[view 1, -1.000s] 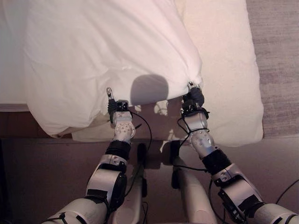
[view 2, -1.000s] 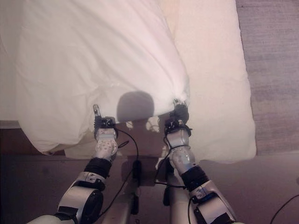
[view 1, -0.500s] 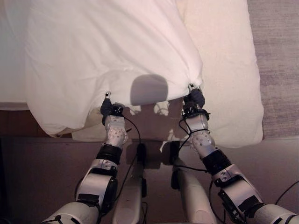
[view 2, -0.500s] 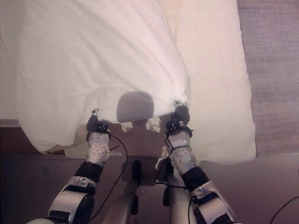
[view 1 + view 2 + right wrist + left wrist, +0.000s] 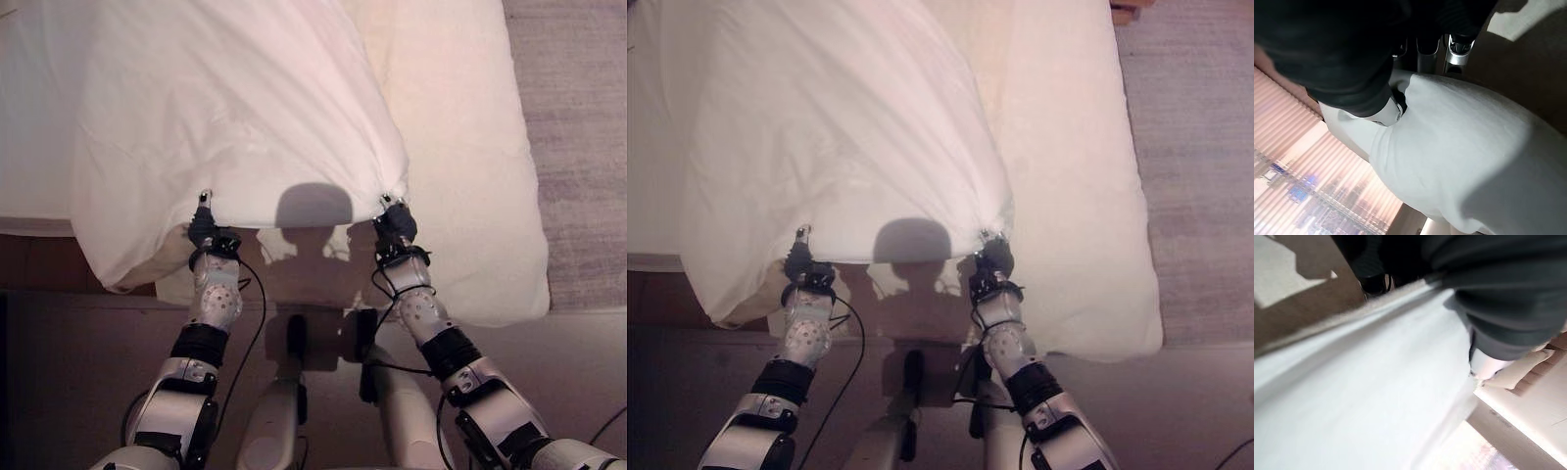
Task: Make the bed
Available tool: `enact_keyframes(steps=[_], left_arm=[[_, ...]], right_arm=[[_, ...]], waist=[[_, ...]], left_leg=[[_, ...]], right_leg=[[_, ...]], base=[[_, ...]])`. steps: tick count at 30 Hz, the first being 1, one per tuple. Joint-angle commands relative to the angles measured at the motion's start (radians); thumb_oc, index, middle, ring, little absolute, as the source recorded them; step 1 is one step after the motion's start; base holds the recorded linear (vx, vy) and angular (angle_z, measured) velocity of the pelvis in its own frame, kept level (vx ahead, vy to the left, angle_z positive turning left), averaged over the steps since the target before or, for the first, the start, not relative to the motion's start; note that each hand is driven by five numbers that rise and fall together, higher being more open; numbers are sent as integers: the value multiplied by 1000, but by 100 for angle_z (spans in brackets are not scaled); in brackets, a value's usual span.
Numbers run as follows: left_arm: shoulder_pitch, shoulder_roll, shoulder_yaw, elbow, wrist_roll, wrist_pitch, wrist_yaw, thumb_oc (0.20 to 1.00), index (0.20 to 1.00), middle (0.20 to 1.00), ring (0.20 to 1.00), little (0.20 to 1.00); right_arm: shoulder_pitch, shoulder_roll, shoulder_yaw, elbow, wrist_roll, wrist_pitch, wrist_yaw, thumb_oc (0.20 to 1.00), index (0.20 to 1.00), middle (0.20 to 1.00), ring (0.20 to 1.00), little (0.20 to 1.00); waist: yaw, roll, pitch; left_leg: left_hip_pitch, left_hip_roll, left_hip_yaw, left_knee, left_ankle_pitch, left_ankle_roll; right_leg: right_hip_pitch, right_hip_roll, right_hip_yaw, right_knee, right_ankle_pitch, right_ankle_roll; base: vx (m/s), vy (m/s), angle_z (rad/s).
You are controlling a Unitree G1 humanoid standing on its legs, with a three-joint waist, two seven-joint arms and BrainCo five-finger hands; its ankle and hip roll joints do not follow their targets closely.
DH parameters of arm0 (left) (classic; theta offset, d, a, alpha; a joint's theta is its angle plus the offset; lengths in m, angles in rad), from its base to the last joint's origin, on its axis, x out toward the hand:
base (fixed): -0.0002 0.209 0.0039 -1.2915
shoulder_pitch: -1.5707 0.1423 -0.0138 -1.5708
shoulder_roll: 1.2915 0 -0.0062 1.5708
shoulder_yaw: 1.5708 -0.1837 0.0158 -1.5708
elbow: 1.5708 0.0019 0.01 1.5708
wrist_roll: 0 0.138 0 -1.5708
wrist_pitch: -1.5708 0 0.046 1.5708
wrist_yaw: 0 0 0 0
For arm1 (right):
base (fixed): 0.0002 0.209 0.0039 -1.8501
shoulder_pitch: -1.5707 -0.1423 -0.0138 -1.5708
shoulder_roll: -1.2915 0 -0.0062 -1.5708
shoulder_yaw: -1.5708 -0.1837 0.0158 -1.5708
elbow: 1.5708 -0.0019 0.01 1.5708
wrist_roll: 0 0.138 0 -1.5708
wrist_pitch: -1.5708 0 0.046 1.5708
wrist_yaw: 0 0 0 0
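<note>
Both hands, left (image 5: pixel 203 232) and right (image 5: pixel 393 225), apparently pinch the duvet's (image 5: pixel 235 108) near edge.

White duvet (image 5: pixel 235 108) lies across the bed (image 5: pixel 480 196).

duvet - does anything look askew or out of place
Yes. The duvet lies skewed toward the bed's left, leaving a strip of mattress bare on the right. Left hand and right hand pinch its near edge, which is bunched.

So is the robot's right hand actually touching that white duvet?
Touching. The right wrist view shows the right hand pinching a fold of the white duvet.
</note>
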Motion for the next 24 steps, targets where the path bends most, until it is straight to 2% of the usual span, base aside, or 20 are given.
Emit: enact_keyframes(steps=[1,2,5,7,8,9,10,11,12,13,14,15,16,17,20,21,22,23,24], left_arm=[[28,107,89,-52,-11,-122,-32,200,200,200,200,200],[32,110,85,-59,-13,-123,-35,200,200,200,200,200],[32,108,89,-83,-36,-144,-29,200,200,200,200,200],[27,99,89,-87,-58,-155,-35,200,200,200,200,200],[30,101,76,-84,-53,-150,-38,200,200,200,200,200],[26,98,66,-62,-63,-143,-50,200,200,200,200,200],[24,82,46,-46,-60,-136,-58,200,200,200,200,200],[27,77,16,-49,-49,-122,-81,200,200,200,200,200],[54,84,15,-47,-32,-120,-83,200,200,200,200,200],[54,84,15,-48,-31,-120,-82,200,200,200,200,200],[80,78,28,-40,-18,-119,-72,200,200,200,200,200],[90,64,27,-39,-19,-118,-73,200,200,200,200,200],[91,63,27,-39,-19,-118,-73,200,200,200,200,200],[103,46,29,-34,-23,-112,-78,200,200,200,200,200],[123,39,54,-13,-23,-94,-71,200,200,200,200,200],[130,38,63,-12,-21,-91,-71,200,200,200,200,200],[132,35,67,-13,-18,-92,-68,200,200,200,200,200],[133,28,74,-6,-16,-93,-68,200,200,200,200,200],[126,21,83,17,-18,-100,-61,200,200,200,200,200]], right_arm=[[194,-76,-154,12,-47,-56,6,200,200,200,200,200],[196,-70,-146,18,-44,-52,10,200,200,200,200,200],[200,-55,-111,28,-44,-35,22,200,200,200,200,200],[205,-55,-108,36,-42,-23,25,200,200,200,200,200],[213,-59,-110,37,-42,-17,25,200,200,200,200,200],[221,-57,-111,30,-44,-10,28,200,200,200,200,200],[249,-55,-125,25,-46,-7,30,200,200,200,200,200],[254,-55,-130,19,-37,2,25,200,200,200,200,200],[245,-35,-117,27,-43,8,29,200,200,200,200,200],[245,-34,-117,27,-43,8,29,200,200,200,200,200],[234,-8,-118,50,-35,-1,25,200,200,200,200,200],[228,-1,-107,58,-30,-4,31,200,200,200,200,200],[228,-2,-106,58,-29,-4,32,200,200,200,200,200],[226,5,-105,68,-14,-5,39,200,200,200,200,200],[232,18,-70,95,8,2,65,200,200,200,200,200],[236,22,-60,101,12,4,75,200,200,200,200,200],[238,22,-56,107,14,5,78,200,200,200,200,200],[235,24,-49,114,21,-1,78,200,200,200,200,200],[239,10,-47,114,8,-7,72,200,200,200,200,200]], waist=[[-1,27,-134],[-3,23,-134],[2,-3,-140],[-9,-7,-168],[-6,-7,-183],[-13,-1,-201],[-25,-11,-219],[-28,-20,-224],[-21,-35,-228],[-20,-36,-228],[-9,-20,-234],[-16,-8,-242],[-15,-8,-241],[-17,4,-247],[-3,9,-261],[-2,4,-264],[-6,0,-263],[-8,-5,-260],[-19,-7,-251]], left_leg=[[5,-57,12,118,-102,-27],[5,-32,3,121,-95,-34],[-7,99,-41,115,-51,-66],[-1,191,-21,81,-19,-85],[-3,214,2,83,-11,-94],[6,218,37,87,-42,-99],[-4,207,78,106,-52,-110],[-43,153,76,175,-88,-105],[-65,101,125,243,-148,-80],[-65,102,126,244,-150,-80],[-64,78,167,233,-153,-54],[-49,63,171,203,-145,-44],[-46,64,172,200,-145,-45],[-19,41,173,161,-126,-33],[41,-7,192,87,-99,-17],[53,-27,196,79,-91,-16],[64,-48,199,73,-91,-19],[56,-70,203,95,-96,-26],[53,-88,196,121,-102,-37]], right_leg=[[58,-72,11,64,-39,53],[71,-78,10,60,-39,58],[94,-144,54,63,-28,83],[94,-192,86,66,-20,105],[96,-213,87,62,-5,114],[100,-238,86,54,10,130],[134,-280,70,0,82,148],[135,-320,75,-46,186,167],[142,-362,41,-109,279,165],[142,-362,42,-110,279,165],[148,-334,-5,-87,230,147],[144,-288,20,-53,177,130],[142,-288,22,-47,172,129],[143,-203,61,-1,76,98],[162,-55,30,83,-52,49],[159,5,23,96,-71,39],[159,44,38,92,-84,41],[170,83,60,58,-80,31],[176,108,108,28,-91,5]], base=[[19,138,97],[-5,240,89],[-5,375,61],[40,544,16],[64,581,-1],[58,541,-5],[6,615,-2],[-58,767,14],[-71,583,26],[-83,787,19],[-28,626,-28],[-28,619,-55],[11,391,-60],[6,384,-28],[12,431,-15],[4,321,-22],[-20,293,-21],[-29,244,-15],[-57,287,-5]])
